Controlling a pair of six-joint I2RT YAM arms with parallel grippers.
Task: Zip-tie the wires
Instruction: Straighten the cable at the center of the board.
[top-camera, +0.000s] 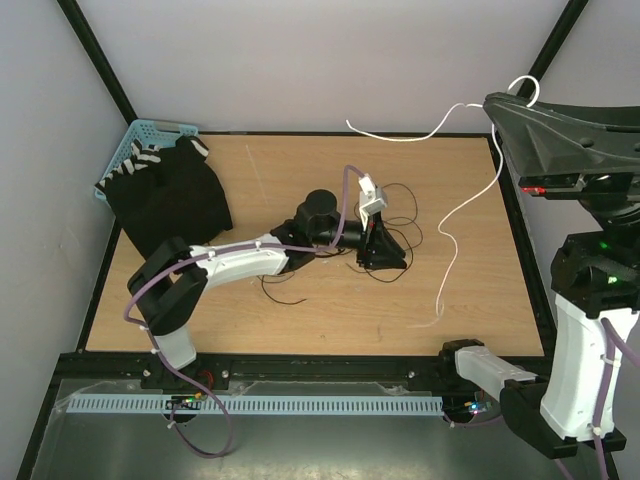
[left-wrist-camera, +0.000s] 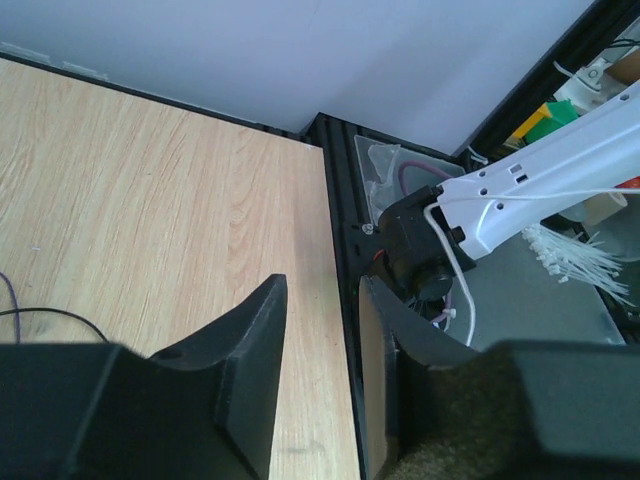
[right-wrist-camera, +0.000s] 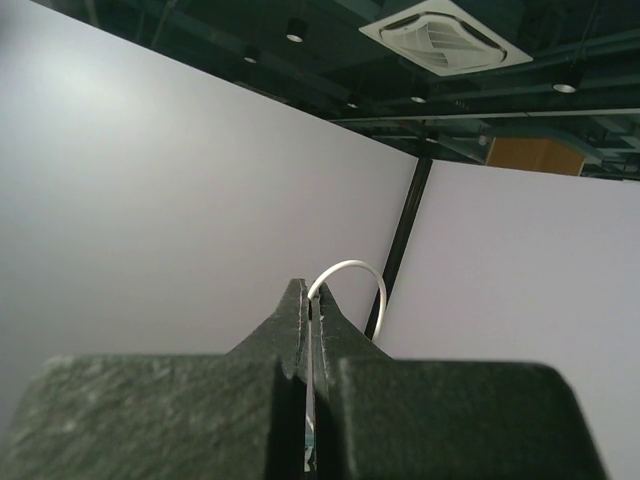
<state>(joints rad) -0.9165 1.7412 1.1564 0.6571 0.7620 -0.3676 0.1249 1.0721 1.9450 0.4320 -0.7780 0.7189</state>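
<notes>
Where the left gripper (left-wrist-camera: 322, 284) reaches over the middle of the table (top-camera: 330, 322), its jaws stand narrowly apart with nothing visible between them. The wires (top-camera: 417, 225) lie tangled on the wood around it. Farther left, a black cloth (top-camera: 175, 195) rests against a blue basket (top-camera: 150, 129). Raised at right, the right gripper (right-wrist-camera: 312, 296) is clenched on a thin white cord (right-wrist-camera: 350, 263) that loops above its tips.

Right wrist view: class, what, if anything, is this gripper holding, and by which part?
The shut right gripper pinches a thin white strand at a bend, so that a small loop stands above the fingertips.
</notes>
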